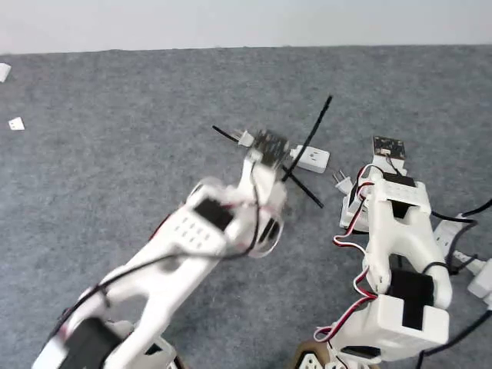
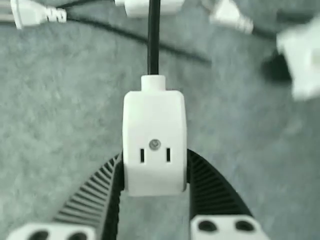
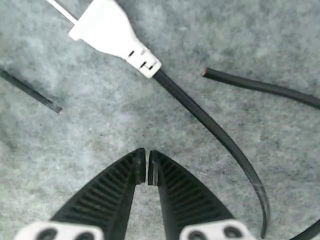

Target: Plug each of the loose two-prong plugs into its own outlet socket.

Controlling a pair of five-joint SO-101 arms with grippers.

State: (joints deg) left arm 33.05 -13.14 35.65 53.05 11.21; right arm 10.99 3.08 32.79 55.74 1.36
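My left gripper (image 2: pixel 154 167) is shut on a white outlet socket (image 2: pixel 154 145), which faces the camera with its slots showing and a black cable (image 2: pixel 153 40) running away from it. Beyond it lie a white two-prong plug (image 2: pixel 31 14), a second socket (image 2: pixel 150 6) and another plug (image 2: pixel 231 16). In the high view this arm stands at mid-table beside a socket (image 1: pixel 311 159) lying on the mat. My right gripper (image 3: pixel 147 167) is shut with nothing in it, just above the mat. A white plug (image 3: pixel 112 35) on a black cable (image 3: pixel 210 125) lies a little ahead of it.
The table is covered by a grey felt mat (image 1: pixel 115 154). A cut black cable end (image 3: pixel 205 73) lies near the right gripper. White adapters and cables (image 1: pixel 470 265) sit at the right edge. Two small white scraps (image 1: pixel 15 123) lie at the far left.
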